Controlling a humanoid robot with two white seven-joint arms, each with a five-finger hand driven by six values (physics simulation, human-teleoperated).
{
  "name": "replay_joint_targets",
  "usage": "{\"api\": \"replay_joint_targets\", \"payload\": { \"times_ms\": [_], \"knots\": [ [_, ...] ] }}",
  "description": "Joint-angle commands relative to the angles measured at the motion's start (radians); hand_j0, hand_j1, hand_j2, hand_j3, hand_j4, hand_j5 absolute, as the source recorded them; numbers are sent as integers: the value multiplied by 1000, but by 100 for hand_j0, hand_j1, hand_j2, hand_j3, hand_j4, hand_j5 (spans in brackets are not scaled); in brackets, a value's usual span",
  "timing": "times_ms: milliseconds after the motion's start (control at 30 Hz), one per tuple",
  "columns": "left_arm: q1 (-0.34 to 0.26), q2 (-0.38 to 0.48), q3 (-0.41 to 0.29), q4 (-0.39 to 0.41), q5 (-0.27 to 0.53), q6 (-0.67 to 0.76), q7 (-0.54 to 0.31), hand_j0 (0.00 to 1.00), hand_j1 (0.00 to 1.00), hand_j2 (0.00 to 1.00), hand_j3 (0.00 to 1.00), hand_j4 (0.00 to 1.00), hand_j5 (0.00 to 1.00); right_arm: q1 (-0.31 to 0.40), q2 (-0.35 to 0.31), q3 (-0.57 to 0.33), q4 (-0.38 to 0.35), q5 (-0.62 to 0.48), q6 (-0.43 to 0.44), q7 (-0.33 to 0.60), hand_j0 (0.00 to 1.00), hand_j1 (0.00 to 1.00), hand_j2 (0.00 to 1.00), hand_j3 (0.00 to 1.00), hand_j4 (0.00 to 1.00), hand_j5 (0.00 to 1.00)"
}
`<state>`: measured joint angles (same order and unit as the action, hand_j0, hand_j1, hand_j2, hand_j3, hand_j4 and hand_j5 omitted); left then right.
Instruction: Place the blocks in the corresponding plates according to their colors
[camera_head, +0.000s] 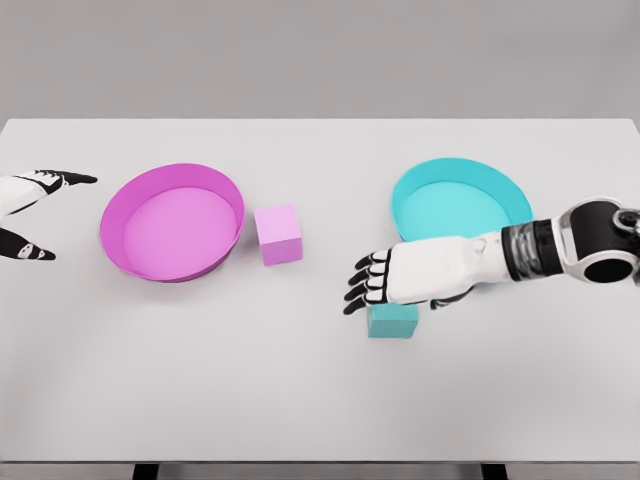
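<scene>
Head view shows the right hand (385, 280) reaching in from the right edge, palm down, fingers (362, 282) stretched out flat toward the left and holding nothing. It hovers over the cyan block (392, 321), covering that block's top so that only its front face and lower part show; whether the palm touches the block cannot be told. Just behind the forearm sits the cyan plate (462, 200), its near rim hidden by the arm, so the cyan block lies close in front of its matching plate.

Further left on the worktop (320, 400), the pink block (279, 234) rests just beside the right rim of the pink plate (172, 221), not quite touching it as far as can be seen. At the far left edge the left hand (28, 215) shows only in part, fingers spread and holding nothing, well apart from everything.

Both blocks look like rigid, light cubes with smooth flat faces, likely a little slippery. Pinching two opposite side faces, thumb against fingers, near the middle of their height, seems the safest hold; a grip on corners would probably let the cube twist.
</scene>
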<state>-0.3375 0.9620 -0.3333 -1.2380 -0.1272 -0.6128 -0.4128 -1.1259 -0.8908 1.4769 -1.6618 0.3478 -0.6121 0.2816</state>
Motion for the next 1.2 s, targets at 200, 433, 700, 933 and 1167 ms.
{"api": "replay_joint_targets", "payload": {
  "times_ms": [200, 433, 700, 933, 1167],
  "knots": [
    [0, 1, 0, 3, 6, 2, 0, 100, 100, 100, 100, 100, 100, 14, 39, -1, 40, 14, 1, 2, 100, 100, 100, 100, 100, 100],
    [0, 3, -1, 9, 6, 2, 0, 100, 100, 100, 100, 100, 100, 18, 41, 0, 59, 17, 1, 2, 100, 100, 100, 100, 100, 100],
    [0, 4, 0, 15, 6, 2, 0, 100, 100, 100, 100, 100, 100, 20, 59, -3, 65, 30, 1, 44, 97, 97, 97, 97, 97, 97],
    [0, 4, 2, 17, 6, 2, 0, 100, 100, 100, 100, 100, 100, 21, 58, -3, 59, 37, 1, 65, 88, 88, 88, 88, 88, 88],
    [0, 4, 3, 17, 6, 2, -1, 100, 100, 100, 100, 100, 100, 21, 58, -10, 53, 37, 1, 67, 81, 81, 81, 81, 81, 81]
  ]
}}
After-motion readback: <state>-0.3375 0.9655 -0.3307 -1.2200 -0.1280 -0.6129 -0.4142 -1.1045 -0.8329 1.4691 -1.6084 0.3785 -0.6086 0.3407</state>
